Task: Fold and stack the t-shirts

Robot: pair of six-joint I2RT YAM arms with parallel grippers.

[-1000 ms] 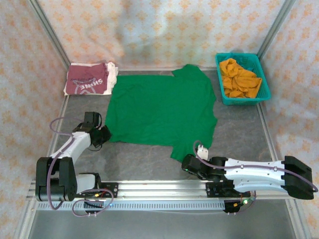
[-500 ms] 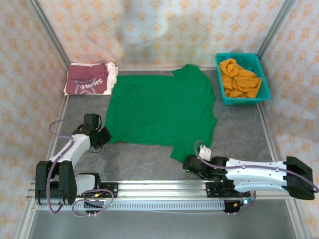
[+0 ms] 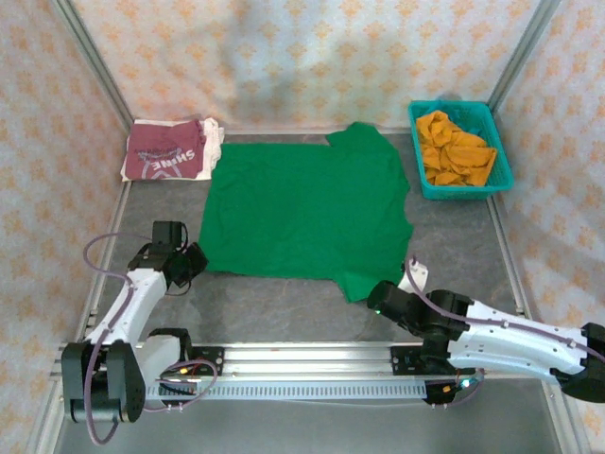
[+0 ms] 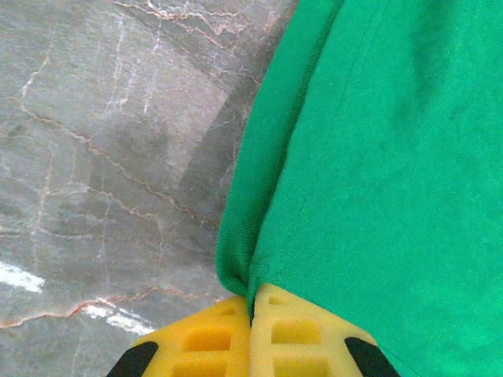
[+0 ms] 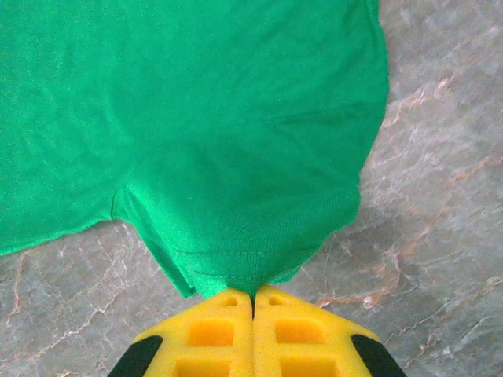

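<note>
Bright green t-shirt (image 3: 302, 208) lies flat on the bench (image 3: 454, 246), spread out ahead of both grippers. Its long axis runs sideways, with the hem end at the left gripper (image 4: 251, 302) and the sleeves pointing far and near. Left gripper is clenched on the hem corner, cloth bunched in a fold at its tips. Right gripper (image 5: 253, 297) is clenched on the near sleeve's stitched hem. Pinched edges are hidden between the pads. Neckline is hard to make out. Folded maroon t-shirt (image 3: 170, 151) sits well beyond the left gripper, its white lettering partly cut off.
</note>
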